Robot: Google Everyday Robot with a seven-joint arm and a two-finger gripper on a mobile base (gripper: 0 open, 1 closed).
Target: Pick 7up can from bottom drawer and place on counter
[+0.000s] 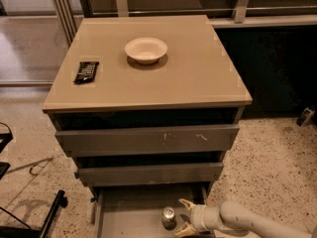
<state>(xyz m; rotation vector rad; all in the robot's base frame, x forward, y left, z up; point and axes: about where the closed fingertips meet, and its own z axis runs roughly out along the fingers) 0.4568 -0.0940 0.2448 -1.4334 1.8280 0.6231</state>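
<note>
The 7up can (169, 217) stands upright in the pulled-out bottom drawer (129, 214), near its right side, silver top showing. My gripper (184, 216) reaches in from the lower right, just right of the can. Its two fingers are spread open, one above and one below at the can's right side, not closed on it. The counter (193, 78) is the beige-tan top of the grey cabinet above.
A white bowl (145, 49) sits on the counter toward the back. A black remote-like object (86, 71) lies at the counter's left. Two closed grey drawers (148, 140) sit above the open one. Black legs and cables (29, 202) lie on the floor at left.
</note>
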